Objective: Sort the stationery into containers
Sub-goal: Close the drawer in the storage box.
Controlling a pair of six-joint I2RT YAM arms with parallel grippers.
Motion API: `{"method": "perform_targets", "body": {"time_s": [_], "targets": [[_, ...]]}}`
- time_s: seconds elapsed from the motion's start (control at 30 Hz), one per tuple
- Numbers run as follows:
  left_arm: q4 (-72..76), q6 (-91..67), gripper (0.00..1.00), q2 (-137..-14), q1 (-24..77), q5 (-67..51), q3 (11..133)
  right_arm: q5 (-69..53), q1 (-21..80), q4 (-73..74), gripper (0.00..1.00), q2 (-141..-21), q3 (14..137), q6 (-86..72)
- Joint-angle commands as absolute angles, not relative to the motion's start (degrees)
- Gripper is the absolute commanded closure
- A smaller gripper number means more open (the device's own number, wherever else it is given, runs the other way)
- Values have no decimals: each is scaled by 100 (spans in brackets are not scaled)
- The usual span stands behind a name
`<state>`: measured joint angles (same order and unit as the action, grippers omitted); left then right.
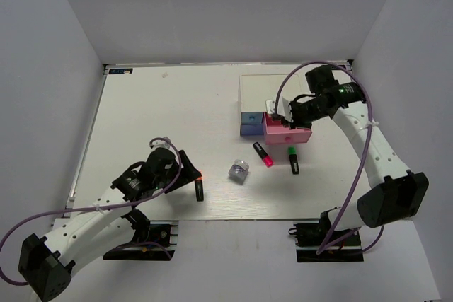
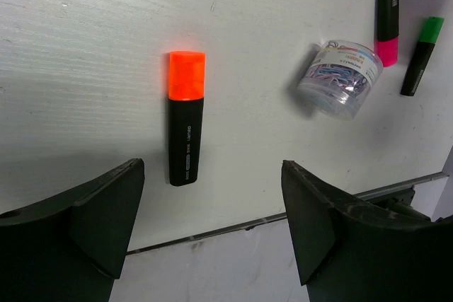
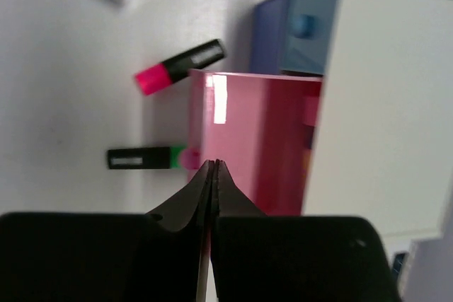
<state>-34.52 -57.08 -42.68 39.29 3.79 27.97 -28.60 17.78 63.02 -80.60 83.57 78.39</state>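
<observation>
The orange-capped marker (image 1: 199,186) lies near the table's front edge, just right of my open, empty left gripper (image 1: 188,168). In the left wrist view this marker (image 2: 186,117) lies ahead of the left gripper (image 2: 212,217), between its spread fingers. The round grey-silver tub of paper clips (image 1: 238,171), the pink-capped marker (image 1: 263,154) and the green-capped marker (image 1: 292,160) lie in front of the white-topped cabinet (image 1: 258,90). Its pink drawer (image 1: 287,132) is pulled out; the blue drawer (image 1: 249,124) is pushed in. My right gripper (image 3: 214,164) is shut above the pink drawer (image 3: 255,139).
White walls stand on three sides of the table. The table's front edge (image 2: 233,225) runs just below the orange marker. In the right wrist view the blue drawer (image 3: 304,26) and the cabinet top (image 3: 382,90) are to the right of the fingers.
</observation>
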Motion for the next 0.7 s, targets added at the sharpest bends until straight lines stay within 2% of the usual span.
{"method": "perform_targets", "body": {"time_s": [0.0,0.27,0.43,0.67], "targets": [[-3313,-5695,12,-4307,3955,343,2839,-3174,1784,7514,100,-8271,8324,8569],[-3199,-5643,12,-4438,3955,290,2839,-2866,1846,6760,100,-8217,7621,8175],[-3199,-5643,12,-4500,3955,290,2944,-2234,1995,5251,100,-8104,7120,7569],[-3094,-5590,11,-4614,3955,237,3006,-1478,2197,4028,100,-8236,6926,6901]]}}
